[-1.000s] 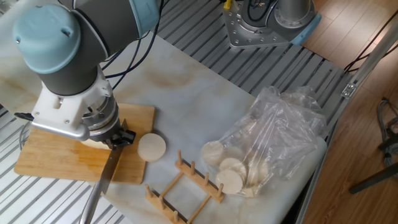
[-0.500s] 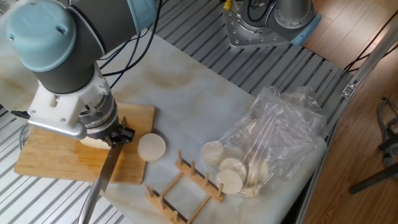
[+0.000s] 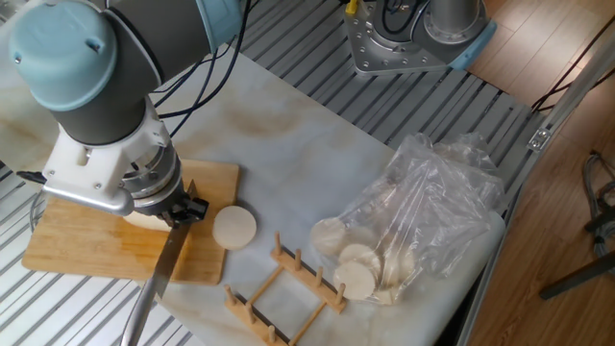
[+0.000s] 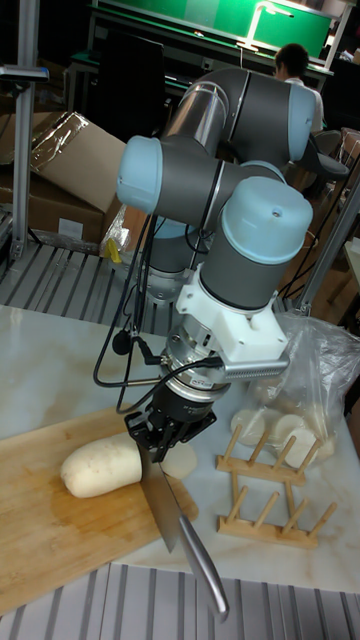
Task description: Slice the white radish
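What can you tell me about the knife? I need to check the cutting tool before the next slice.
The knife has a broad, bare metal blade and a plain steel handle that looks to be one piece with it. The gripper clamps the blade's upper part, so the handle hangs free, slanting down past the front edge of the wooden cutting board. The blade stands beside the cut end of the white radish; whether it touches cannot be seen. The edge looks clean.

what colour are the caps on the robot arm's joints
Light blue caps on grey joints, clearest in the tall fixed view.
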Motion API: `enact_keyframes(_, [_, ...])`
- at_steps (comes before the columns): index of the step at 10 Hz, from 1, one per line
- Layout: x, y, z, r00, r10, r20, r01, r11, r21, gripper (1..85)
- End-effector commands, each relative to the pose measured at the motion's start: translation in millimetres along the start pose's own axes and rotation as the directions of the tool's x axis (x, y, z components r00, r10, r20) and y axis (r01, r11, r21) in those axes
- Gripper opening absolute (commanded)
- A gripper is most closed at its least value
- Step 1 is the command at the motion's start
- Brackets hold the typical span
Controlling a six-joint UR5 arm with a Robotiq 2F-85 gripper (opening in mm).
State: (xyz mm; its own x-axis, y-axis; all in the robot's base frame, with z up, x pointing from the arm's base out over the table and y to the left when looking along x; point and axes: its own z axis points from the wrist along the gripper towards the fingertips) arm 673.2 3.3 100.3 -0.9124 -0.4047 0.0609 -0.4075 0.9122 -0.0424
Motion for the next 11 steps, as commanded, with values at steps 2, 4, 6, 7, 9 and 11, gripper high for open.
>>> enact_keyframes(2, [0.5,4.7,7.6,1.0,0.017,-0.001,-0.017,1.0,-0.018,1.7])
enact_keyframes(4, [5.7,2.6,10.1,1.0,0.015,-0.014,-0.015,1.0,-0.007,2.0])
enact_keyframes(6, [10.1,1.9,5.6,1.0,0.016,-0.022,-0.016,1.0,-0.009,1.3])
enact_keyframes(7, [15.8,0.3,-4.4,0.999,0.011,-0.042,-0.011,1.0,-0.006,1.3])
enact_keyframes(9, [24.6,-1.3,-13.5,0.999,0.009,-0.051,-0.01,1.0,-0.008,1.3])
enact_keyframes(11, [35.1,-5.0,-7.4,0.999,0.002,-0.048,-0.002,1.0,0.0,1.3])
